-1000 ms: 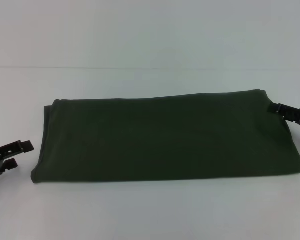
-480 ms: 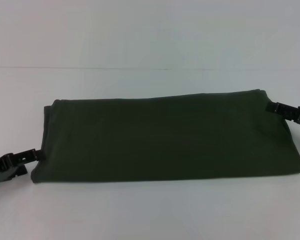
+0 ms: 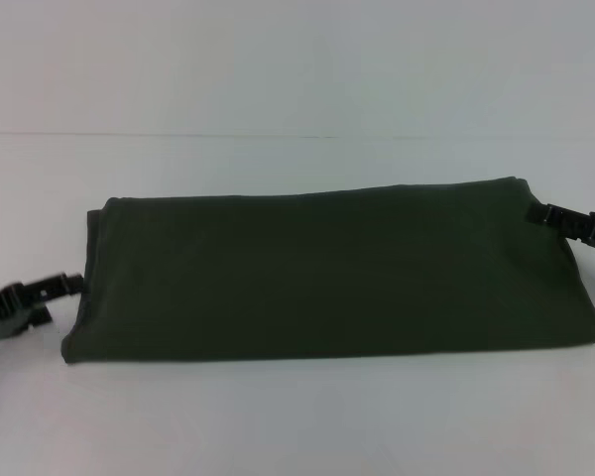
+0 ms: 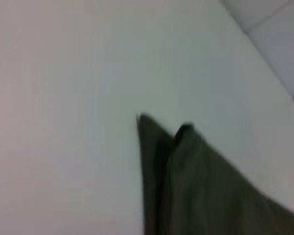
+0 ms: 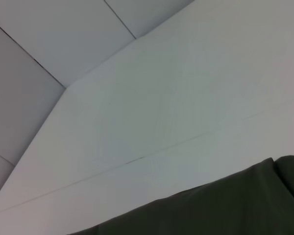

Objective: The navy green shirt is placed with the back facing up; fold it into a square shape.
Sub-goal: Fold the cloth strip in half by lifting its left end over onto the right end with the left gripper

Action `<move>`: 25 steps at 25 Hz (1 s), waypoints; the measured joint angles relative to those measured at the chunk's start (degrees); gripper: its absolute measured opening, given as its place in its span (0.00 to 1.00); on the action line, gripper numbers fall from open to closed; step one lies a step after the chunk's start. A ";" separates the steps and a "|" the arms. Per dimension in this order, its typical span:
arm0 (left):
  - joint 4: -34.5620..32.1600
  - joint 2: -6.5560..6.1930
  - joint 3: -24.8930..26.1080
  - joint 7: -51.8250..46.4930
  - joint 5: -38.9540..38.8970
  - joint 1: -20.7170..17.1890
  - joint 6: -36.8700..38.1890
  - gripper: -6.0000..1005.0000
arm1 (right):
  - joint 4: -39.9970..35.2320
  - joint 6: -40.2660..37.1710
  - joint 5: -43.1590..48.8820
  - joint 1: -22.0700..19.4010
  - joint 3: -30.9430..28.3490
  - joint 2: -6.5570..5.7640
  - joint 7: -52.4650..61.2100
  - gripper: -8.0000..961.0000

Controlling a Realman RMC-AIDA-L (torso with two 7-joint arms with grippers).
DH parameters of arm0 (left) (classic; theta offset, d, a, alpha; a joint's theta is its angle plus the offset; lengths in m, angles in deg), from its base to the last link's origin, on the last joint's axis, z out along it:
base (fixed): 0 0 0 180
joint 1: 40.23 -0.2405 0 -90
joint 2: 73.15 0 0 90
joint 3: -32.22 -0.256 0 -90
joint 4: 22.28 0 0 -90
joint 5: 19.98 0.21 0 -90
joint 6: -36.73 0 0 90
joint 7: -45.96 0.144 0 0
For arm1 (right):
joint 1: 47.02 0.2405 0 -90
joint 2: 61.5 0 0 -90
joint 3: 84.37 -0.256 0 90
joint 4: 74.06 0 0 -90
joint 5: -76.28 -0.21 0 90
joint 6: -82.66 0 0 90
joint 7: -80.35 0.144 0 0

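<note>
The navy green shirt (image 3: 327,268) lies folded into a long, flat rectangle across the white table. In the head view my left gripper (image 3: 64,297) is low at the shirt's left end. It is open, and its upper finger (image 3: 59,285) reaches the cloth's edge. My right gripper (image 3: 542,211) sits at the shirt's far right corner, over the fabric. The left wrist view shows the shirt (image 4: 196,186) close up, with its stacked layers at one corner. The right wrist view shows an edge and corner of the shirt (image 5: 210,210).
The white table (image 3: 297,416) reaches well beyond the shirt on all sides. A pale wall (image 3: 297,59) rises behind the table's far edge.
My left gripper has moved right and slightly up, from clear of the shirt to its left edge. The right gripper and the shirt have hardly moved.
</note>
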 joint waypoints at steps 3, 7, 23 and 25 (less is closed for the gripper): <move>0.49 -0.57 0.77 0.40 -3.37 0.93 0.74 0.89 | 0.00 0.11 0.00 0.14 0.00 0.06 -0.12 0.90; 4.10 -1.03 -0.42 1.02 -4.46 3.49 1.77 0.89 | 0.00 0.14 0.00 0.31 0.50 0.24 -0.23 0.90; 11.06 -1.39 -2.48 3.10 -4.21 8.86 -3.83 0.89 | -9.05 -12.46 0.00 -0.18 14.37 5.40 -35.47 0.90; 11.54 -1.26 -2.48 3.08 -4.22 9.08 -4.36 0.89 | -9.63 -12.61 -0.01 -0.18 16.23 5.97 -38.30 0.90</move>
